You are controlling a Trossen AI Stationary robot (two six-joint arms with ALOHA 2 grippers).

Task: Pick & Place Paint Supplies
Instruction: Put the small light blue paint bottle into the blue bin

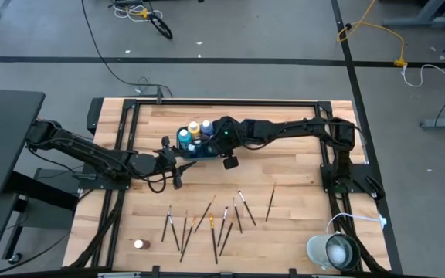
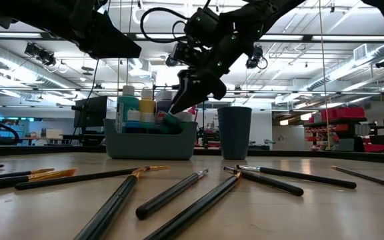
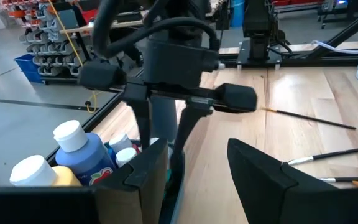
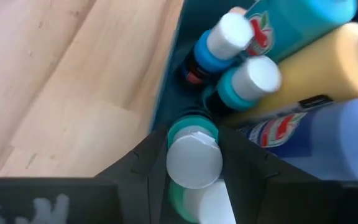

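A teal tray [image 1: 184, 151] [image 2: 152, 143] holds several white-capped paint bottles [image 1: 195, 128] [image 3: 82, 152] [image 4: 253, 81], standing or leaning. My right gripper [image 1: 212, 140] [image 2: 182, 107] [image 4: 194, 155] reaches over the tray from the table's right, shut on a teal bottle. My left gripper [image 1: 172, 158] [image 3: 197, 162] is open at the tray's left near corner. Its fingers are higher than the tray's wall [image 3: 176, 186], and they do not touch it. Several paintbrushes [image 1: 207, 220] [image 2: 172, 193] lie flat on the near half of the table. A small brown bottle [image 1: 139, 244] stands alone near the near edge. My right gripper pinches a teal bottle at its top, just under the white cap [image 4: 194, 163], one finger on each side. The fingers slant down from above and from the table's right. The bottle [image 2: 172, 120] hangs tilted, its lower end down inside the tray among the other bottles.
A dark round cup [image 2: 234, 132] stands to the right of the tray in the low view. A pale round container [image 1: 334, 251] sits at the table's near right corner. Bare wood lies between the tray and the brushes. A black frame [image 1: 230, 103] runs along the table's edges.
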